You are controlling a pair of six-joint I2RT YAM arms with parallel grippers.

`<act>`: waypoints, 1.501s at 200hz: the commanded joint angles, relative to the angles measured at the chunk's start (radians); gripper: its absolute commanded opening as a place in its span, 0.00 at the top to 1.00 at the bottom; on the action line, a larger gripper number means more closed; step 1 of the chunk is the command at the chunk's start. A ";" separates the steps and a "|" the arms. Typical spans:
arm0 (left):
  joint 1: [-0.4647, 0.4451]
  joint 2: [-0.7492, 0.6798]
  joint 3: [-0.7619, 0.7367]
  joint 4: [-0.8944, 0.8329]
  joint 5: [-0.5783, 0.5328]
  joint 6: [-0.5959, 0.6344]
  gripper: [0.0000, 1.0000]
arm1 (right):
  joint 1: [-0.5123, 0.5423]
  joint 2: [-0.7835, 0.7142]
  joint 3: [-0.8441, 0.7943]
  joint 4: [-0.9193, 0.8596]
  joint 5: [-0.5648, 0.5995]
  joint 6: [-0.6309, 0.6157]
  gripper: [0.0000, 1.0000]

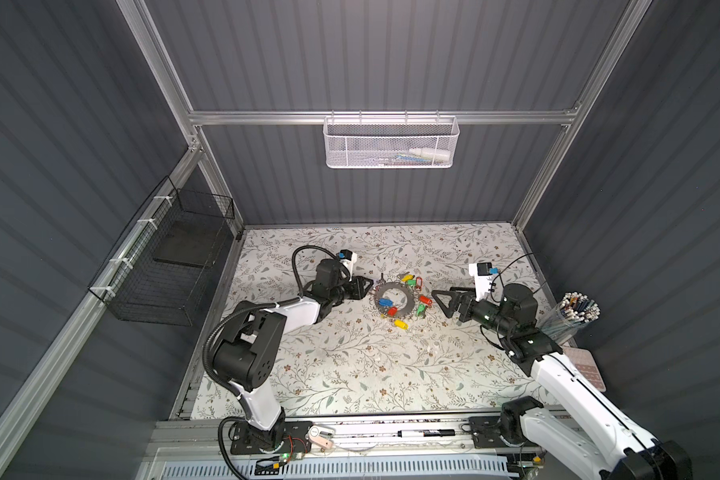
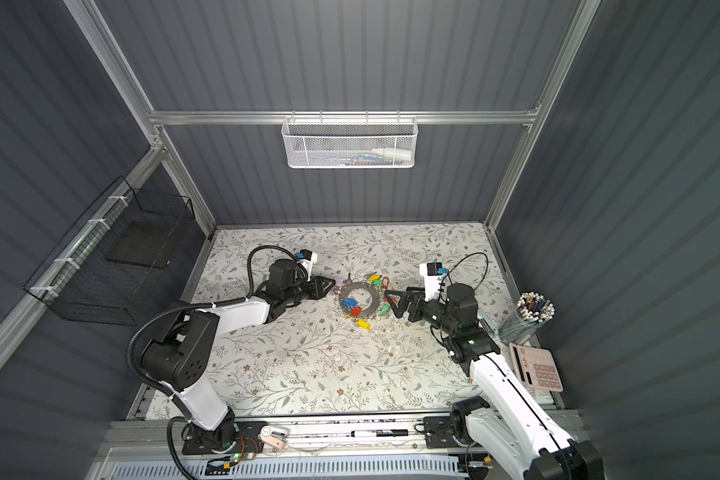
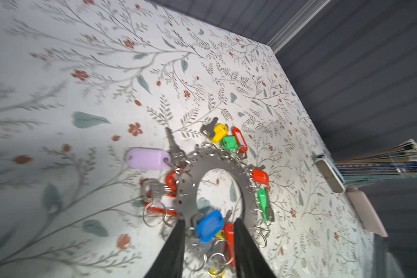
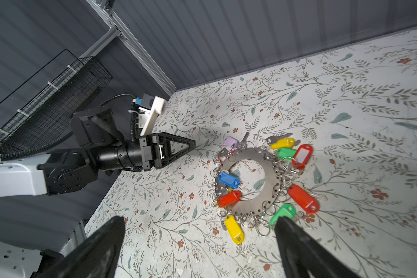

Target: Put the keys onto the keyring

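The keys (image 4: 228,179), blue-tagged, lie over the keyring (image 4: 250,155) at its inner edge, mid floral table (image 1: 350,365). The left gripper (image 1: 368,283) hovers just beside the ring, partly parted, empty. The right gripper (image 4: 198,223) waits opposite, spread wide, holding nothing.

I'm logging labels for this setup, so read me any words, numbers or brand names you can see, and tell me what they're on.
No text here can be read.
Marker: light print on its barrel, too blurred to read.
Calculator: key markings too small to read.
Red tag's white insert: looks blank.
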State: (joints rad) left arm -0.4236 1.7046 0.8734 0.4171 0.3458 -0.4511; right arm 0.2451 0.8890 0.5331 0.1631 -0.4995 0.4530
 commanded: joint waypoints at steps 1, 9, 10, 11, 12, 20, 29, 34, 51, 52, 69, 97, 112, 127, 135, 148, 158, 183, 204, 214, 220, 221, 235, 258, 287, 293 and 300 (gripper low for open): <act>0.042 -0.106 -0.064 0.048 -0.089 -0.030 0.50 | -0.015 -0.024 -0.001 0.017 0.067 0.006 0.01; 0.058 -0.155 -0.093 0.055 -0.116 -0.041 0.42 | -0.024 -0.028 0.006 0.014 0.096 0.010 0.01; 0.060 -0.158 -0.095 0.055 -0.119 -0.043 0.40 | -0.027 -0.027 0.007 0.014 0.100 0.011 0.01; 0.062 -0.167 -0.098 0.056 -0.126 -0.043 0.39 | -0.027 -0.028 0.008 0.014 0.104 0.011 0.01; 0.064 -0.173 -0.101 0.056 -0.129 -0.045 0.38 | -0.028 -0.029 0.008 0.013 0.109 0.012 0.01; 0.072 -0.231 -0.129 0.040 -0.192 -0.049 0.24 | -0.037 -0.033 0.016 0.007 0.147 0.013 0.01; 0.075 -0.299 -0.143 -0.018 -0.293 -0.039 0.01 | -0.050 -0.038 0.020 -0.003 0.223 0.011 0.01; 0.075 -0.337 -0.147 -0.067 -0.369 -0.027 0.00 | -0.056 -0.041 0.024 -0.007 0.250 0.008 0.01; 0.075 -0.459 -0.165 -0.234 -0.702 -0.027 0.00 | -0.071 -0.055 0.029 -0.018 0.361 0.012 0.01; 0.076 -0.466 -0.169 -0.241 -0.720 -0.026 0.00 | -0.071 -0.056 0.028 -0.017 0.367 0.013 0.01; 0.076 -0.566 -0.218 -0.321 -1.006 0.005 0.00 | -0.073 -0.070 0.001 0.017 0.524 0.005 0.01; 0.078 -0.608 -0.299 -0.298 -1.315 0.074 0.00 | -0.073 -0.047 -0.133 0.216 0.780 -0.060 0.01; 0.084 -0.560 -0.324 -0.213 -1.343 0.161 0.00 | -0.073 -0.025 -0.206 0.355 0.881 -0.132 0.01; 0.097 -0.476 -0.355 -0.059 -1.315 0.264 0.00 | -0.073 0.026 -0.216 0.399 0.951 -0.226 0.01; 0.106 -0.427 -0.377 0.019 -1.313 0.293 0.00 | -0.073 0.067 -0.206 0.398 0.964 -0.284 0.01; 0.130 -0.358 -0.442 0.231 -1.259 0.347 0.00 | -0.074 0.122 -0.211 0.426 1.008 -0.326 0.01; 0.157 -0.300 -0.479 0.367 -1.183 0.360 0.00 | -0.081 0.160 -0.250 0.538 1.006 -0.355 0.01; 0.194 -0.123 -0.492 0.564 -1.105 0.434 0.00 | -0.106 0.296 -0.296 0.707 0.994 -0.417 0.01; 0.207 -0.032 -0.498 0.673 -0.925 0.501 0.00 | -0.127 0.400 -0.340 0.931 0.954 -0.458 0.01; 0.228 -0.036 -0.512 0.664 -0.889 0.473 0.00 | -0.149 0.458 -0.337 1.001 0.899 -0.464 0.01; 0.240 -0.008 -0.529 0.721 -0.879 0.463 0.00 | -0.162 0.511 -0.330 1.012 0.878 -0.452 0.01; 0.242 -0.001 -0.529 0.732 -0.878 0.462 0.00 | -0.164 0.520 -0.330 1.018 0.874 -0.451 0.01; 0.252 0.025 -0.490 0.706 -0.848 0.476 0.00 | -0.179 0.594 -0.344 1.123 0.816 -0.457 0.01; 0.281 0.021 -0.429 0.573 -0.825 0.440 0.00 | -0.186 0.595 -0.305 1.046 0.820 -0.444 0.01; 0.304 0.014 -0.416 0.520 -0.800 0.416 0.00 | -0.276 0.578 -0.220 0.847 0.708 -0.359 0.01; 0.304 0.013 -0.414 0.515 -0.800 0.415 0.00 | -0.286 0.575 -0.224 0.847 0.694 -0.351 0.01; 0.304 0.015 -0.415 0.526 -0.800 0.416 0.00 | -0.286 0.580 -0.227 0.862 0.694 -0.356 0.01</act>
State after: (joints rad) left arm -0.1287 1.7214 0.4473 0.9646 -0.4850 -0.0166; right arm -0.0029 1.4818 0.2897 1.0763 0.2714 0.0479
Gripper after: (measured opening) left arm 0.997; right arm 0.991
